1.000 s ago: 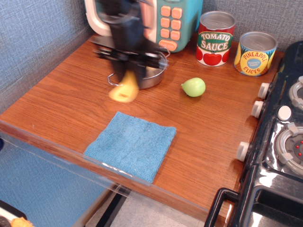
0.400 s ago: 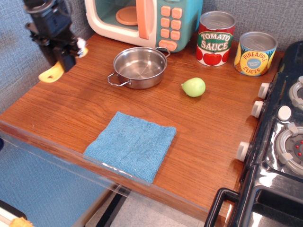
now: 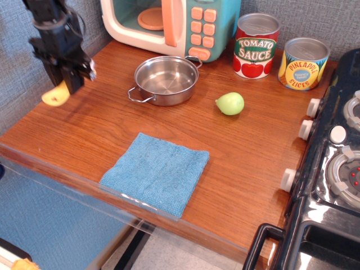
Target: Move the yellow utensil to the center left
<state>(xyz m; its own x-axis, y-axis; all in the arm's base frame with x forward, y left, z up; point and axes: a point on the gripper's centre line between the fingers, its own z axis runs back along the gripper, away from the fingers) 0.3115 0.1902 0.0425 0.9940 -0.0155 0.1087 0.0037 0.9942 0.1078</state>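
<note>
Claw is hanging over the far left part of the bench, pinching the yellow utensil, whose free end is drooping below and left of the jaws, apparently clear of the wood.

Step in hand, by judgement: carrying phase is nearing its end, the utensil already sitting over the left side. Next move is calling for a descent to the bench surface below the claw, then a release and a straight lift clear.

Inventory, largest first, all lying right of the claw:
- One toy stove, far right.
- One toy microwave, behind and right.
- One blue cloth, forward and right.
- One steel pot, just right.
- Two cans: tomato sauce can and pineapple can, well right at the back.
- One green fruit, beyond the pot.
- One yellow utensil, in the claw.
</note>
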